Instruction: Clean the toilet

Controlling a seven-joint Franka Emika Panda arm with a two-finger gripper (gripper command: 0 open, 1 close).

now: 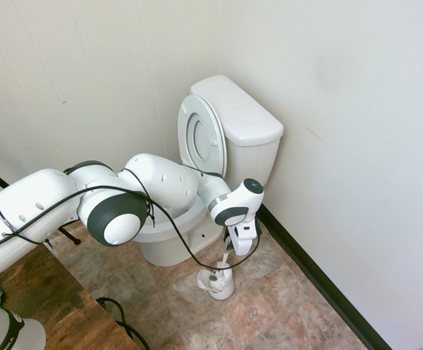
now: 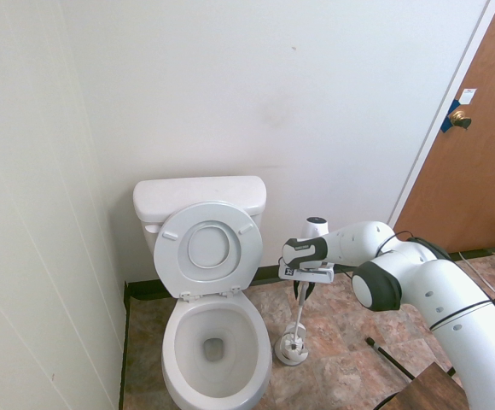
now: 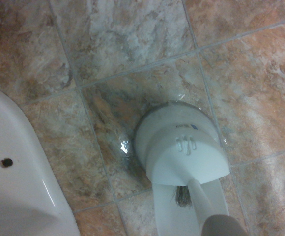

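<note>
While the toilet [image 2: 209, 282] stands in the corner of the tiled floor [image 2: 350, 342], backed against the rear wall with the panelled wall close on its other side, its seat and lid [image 2: 209, 248] are tipped upright against the tank [image 2: 199, 198], leaving the bowl [image 2: 213, 346] open. Just beside the bowl, on the floor, sits a small white brush holder [image 2: 292, 348], with the thin brush handle [image 2: 299, 314] rising upright out of it. Above the holder hangs the gripper [image 2: 303, 293], pointing straight down, its dark fingers drawn in close on either side of the handle's top; whether they actually press it cannot be told. The white arm [image 2: 418, 290] reaches in from the right side of the second exterior view. Farther right, a brown wooden door [image 2: 474, 145] stands in the rear wall. In the wrist view the holder [image 3: 182, 147] shows from above on the marbled tiles, with dark bristles [image 3: 182, 195] showing at its open side and an edge of the bowl [image 3: 19, 182] nearby.
</note>
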